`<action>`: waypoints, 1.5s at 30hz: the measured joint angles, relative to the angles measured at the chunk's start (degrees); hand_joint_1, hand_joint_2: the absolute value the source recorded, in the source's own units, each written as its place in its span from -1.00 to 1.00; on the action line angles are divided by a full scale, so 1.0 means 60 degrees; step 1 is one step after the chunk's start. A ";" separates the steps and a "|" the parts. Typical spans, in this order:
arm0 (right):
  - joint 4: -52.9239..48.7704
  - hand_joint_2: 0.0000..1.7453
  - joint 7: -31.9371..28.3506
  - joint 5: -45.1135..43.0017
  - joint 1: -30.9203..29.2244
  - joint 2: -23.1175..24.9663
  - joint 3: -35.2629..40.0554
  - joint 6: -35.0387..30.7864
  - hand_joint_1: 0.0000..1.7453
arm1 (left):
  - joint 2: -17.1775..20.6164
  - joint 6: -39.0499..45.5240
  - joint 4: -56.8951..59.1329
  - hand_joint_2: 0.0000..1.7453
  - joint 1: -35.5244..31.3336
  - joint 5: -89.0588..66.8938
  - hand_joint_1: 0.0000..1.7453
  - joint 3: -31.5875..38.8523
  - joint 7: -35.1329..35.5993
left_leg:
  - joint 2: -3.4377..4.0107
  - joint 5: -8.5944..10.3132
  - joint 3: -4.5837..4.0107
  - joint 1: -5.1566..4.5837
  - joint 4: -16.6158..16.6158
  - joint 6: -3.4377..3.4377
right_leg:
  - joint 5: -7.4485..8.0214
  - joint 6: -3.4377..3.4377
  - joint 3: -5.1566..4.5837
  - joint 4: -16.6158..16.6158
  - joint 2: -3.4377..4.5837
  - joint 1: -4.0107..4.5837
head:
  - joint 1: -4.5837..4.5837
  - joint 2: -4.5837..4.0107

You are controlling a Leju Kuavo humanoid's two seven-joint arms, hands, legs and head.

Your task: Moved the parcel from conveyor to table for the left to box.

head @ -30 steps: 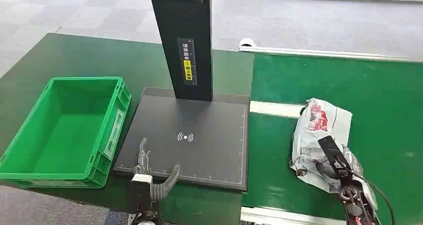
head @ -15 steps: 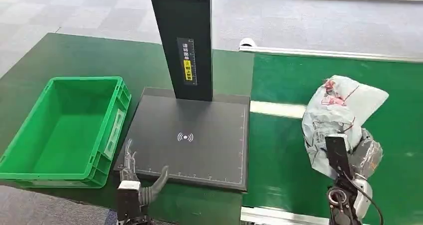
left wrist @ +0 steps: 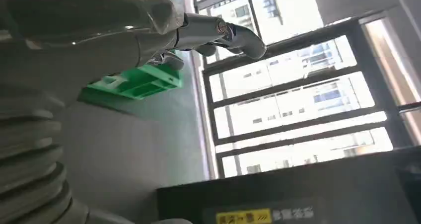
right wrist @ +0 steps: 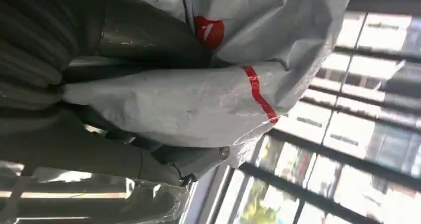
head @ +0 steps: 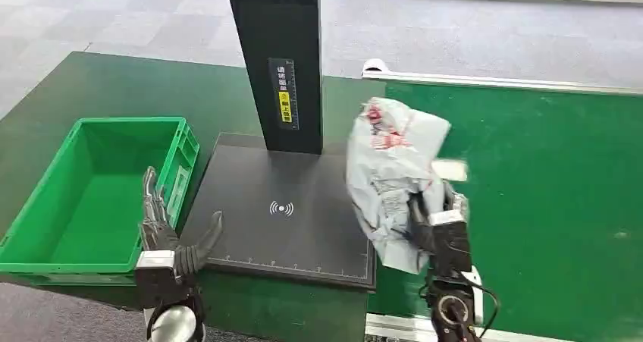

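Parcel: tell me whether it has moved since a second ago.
Yes. The parcel, held by the right hand, has left the conveyor and gone left, now overlapping the right edge of the black scan plate.

1. A parcel-sorting station in a warehouse-like hall: a green conveyor belt (head: 546, 175) runs just right of the right hand (head: 443, 232).
2. A black scanning pad (head: 288, 213) with a black post (head: 280, 61) lies between the hands.
3. A green plastic crate (head: 91, 198) sits beside the left hand (head: 163, 232).
4. Grey floor and large windows (left wrist: 298, 95) surround them.
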 measured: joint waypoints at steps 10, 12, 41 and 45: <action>0.1573 1.00 0.0218 0.0044 -0.0723 0.0630 0.1485 0.0597 0.34 | -0.0040 0.0044 -0.0233 1.00 -0.0096 0.0156 -1.00 0.0448 0.0000 | -0.0003 -0.0004 -0.0018 -0.0002 0.0001 0.0000 | -0.0004 0.0001 -0.0014 -0.0001 -0.0002 -0.0001 | 0.0007 -0.0004; 0.1798 1.00 0.0248 0.0040 -0.0822 0.0713 0.1608 0.0608 -1.00 | -0.0084 0.0037 -0.0273 1.00 -0.0086 0.0160 -1.00 0.0514 0.0000 | -0.0003 -0.0004 -0.0018 -0.0002 0.0002 0.0000 | -0.0004 0.0001 -0.0013 -0.0001 -0.0003 -0.0002 | 0.0007 -0.0004; -0.2566 1.00 -0.2280 0.0605 0.0410 0.0185 0.0330 -0.3050 -1.00 | -0.0466 -0.3749 0.1246 1.00 -0.0484 -0.3632 -1.00 -0.0426 0.3330 | 0.0009 -0.0013 -0.0012 -0.0007 0.0008 0.0003 | -0.0001 0.0003 -0.0025 -0.0006 0.0016 -0.0009 | 0.0004 0.0000; -0.3043 1.00 -0.2691 0.0338 0.0600 0.0120 0.0155 -0.3656 -1.00 | -0.0484 -0.4613 0.1636 1.00 -0.0675 -0.4431 -1.00 -0.0601 0.3994 | 0.0002 -0.0011 -0.0007 -0.0005 0.0007 0.0002 | -0.0003 0.0002 -0.0022 -0.0006 0.0006 -0.0006 | 0.0003 0.0000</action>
